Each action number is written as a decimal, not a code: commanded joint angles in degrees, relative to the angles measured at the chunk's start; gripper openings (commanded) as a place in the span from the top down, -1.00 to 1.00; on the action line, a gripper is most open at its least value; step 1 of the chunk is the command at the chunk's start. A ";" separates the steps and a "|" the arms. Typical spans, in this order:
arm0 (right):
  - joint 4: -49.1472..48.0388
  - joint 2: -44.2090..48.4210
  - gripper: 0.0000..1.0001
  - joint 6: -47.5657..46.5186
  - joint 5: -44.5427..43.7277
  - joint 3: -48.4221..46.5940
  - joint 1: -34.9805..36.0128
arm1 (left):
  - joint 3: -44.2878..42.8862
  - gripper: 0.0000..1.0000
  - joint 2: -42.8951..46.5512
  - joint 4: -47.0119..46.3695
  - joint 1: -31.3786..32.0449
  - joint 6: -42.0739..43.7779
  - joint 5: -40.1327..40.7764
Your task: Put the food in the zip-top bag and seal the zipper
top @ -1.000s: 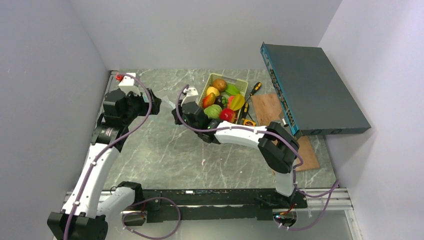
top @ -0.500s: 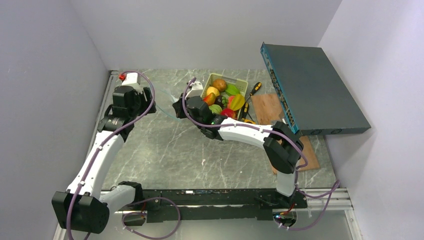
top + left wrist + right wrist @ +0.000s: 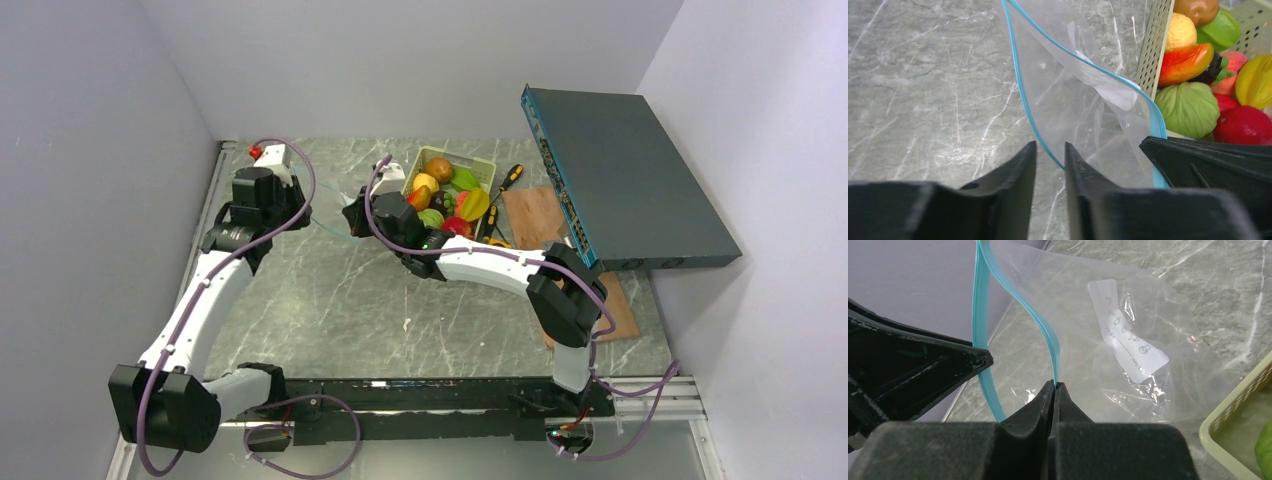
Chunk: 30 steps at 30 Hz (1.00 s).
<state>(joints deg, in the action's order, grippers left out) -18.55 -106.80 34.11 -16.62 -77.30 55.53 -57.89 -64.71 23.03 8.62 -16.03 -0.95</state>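
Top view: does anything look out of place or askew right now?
The flat dark teal box on the right looks tilted, leaning toward the wall over the wooden board. Nothing looks spilled.

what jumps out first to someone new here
A clear plastic bag with a light blue zipper strip hangs between the two arms at mid-table: the right arm's fingers pinch its strip, the left arm's fingers stand slightly apart around it. Beside it sits a pale green plastic basket of bright toy fruit.

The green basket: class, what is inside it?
The basket holds piled toy food in red, yellow, green, orange, brown. Anything lower is covered, and the right arm hides its near corner.
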 commanded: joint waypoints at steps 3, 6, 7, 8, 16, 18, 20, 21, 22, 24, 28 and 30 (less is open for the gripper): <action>-4.04 1.94 1.00 1.88 2.03 -1.44 -0.02 | -3.44 0.55 -1.32 0.62 0.17 0.86 -1.28; -4.26 1.59 1.00 3.87 3.50 -1.81 -0.04 | -3.77 0.78 -0.39 1.56 0.16 1.99 0.69; -4.16 1.32 1.00 4.63 4.30 -2.30 -0.05 | -4.08 0.87 0.11 2.19 0.17 2.59 2.41; -4.20 0.97 1.00 5.44 5.18 -2.78 -0.12 | -4.34 0.97 0.83 2.65 0.17 3.03 4.24; -7.65 -5.94 1.00 18.83 18.90 -10.19 -0.10 | 0.77 1.00 17.16 -0.80 0.85 8.97 27.59; -9.43 -8.79 1.00 23.04 22.32 -12.83 -0.10 | 4.13 0.99 22.43 -4.89 0.87 10.82 29.87; -12.71 -11.72 1.00 27.95 25.58 -14.70 0.04 | 6.05 0.83 25.48 -7.03 0.87 11.51 31.36; -15.49 -13.19 1.00 30.48 27.43 -15.25 -0.08 | 6.59 0.76 26.32 -7.59 0.94 12.13 32.31; -17.43 -14.60 1.00 33.28 28.57 -15.69 -0.14 | 6.88 0.68 26.63 -7.96 0.98 12.61 32.66; -21.04 -16.83 1.00 37.67 30.06 -15.85 -0.18 | 6.97 0.52 25.46 -8.04 1.13 13.27 33.03; -24.05 -18.67 1.00 40.93 30.16 -14.07 -0.29 | 4.24 0.44 18.75 -4.65 1.13 11.92 30.04; -24.35 -18.05 1.00 40.68 29.11 -12.20 -0.27 | 1.61 0.40 14.59 -1.26 1.13 10.34 28.59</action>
<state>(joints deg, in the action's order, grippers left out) -35.09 -126.39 69.91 11.25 -90.98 55.53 -52.45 -43.07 17.45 9.47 -4.97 29.28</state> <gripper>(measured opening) 0.010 0.277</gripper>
